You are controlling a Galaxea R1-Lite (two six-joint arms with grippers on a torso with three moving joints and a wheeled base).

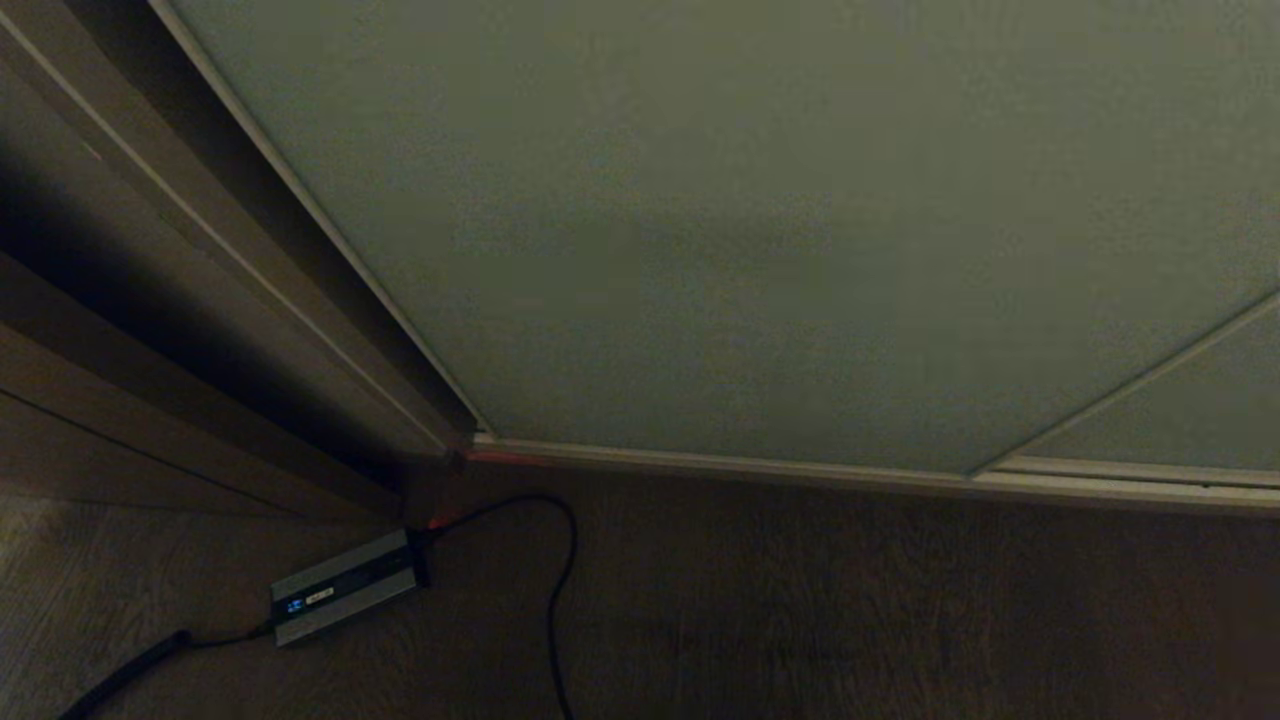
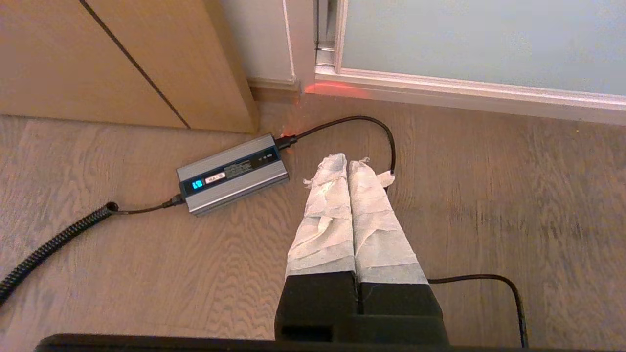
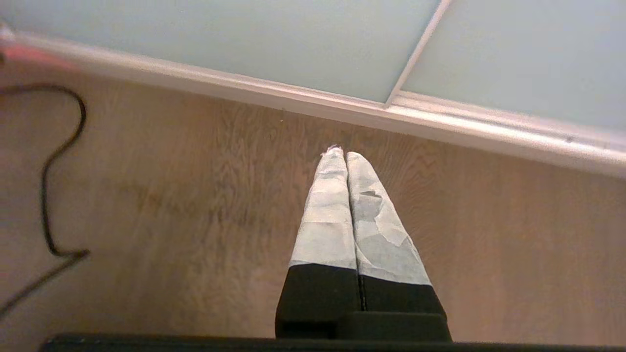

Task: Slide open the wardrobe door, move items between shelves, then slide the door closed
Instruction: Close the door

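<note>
Left end effector (image 2: 348,164) pointing down, fingers pressed together, right end effector (image 3: 341,154) likewise closed

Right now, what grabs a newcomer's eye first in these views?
The sliding wardrobe door, a wide pale grey-green panel, fills most of the head view and is closed against the frame at its left edge. On the wood floor near that corner lies a grey power brick with a blue display and black cable. Both claws, left and right, hang shut over the floor, holding nothing.
</note>
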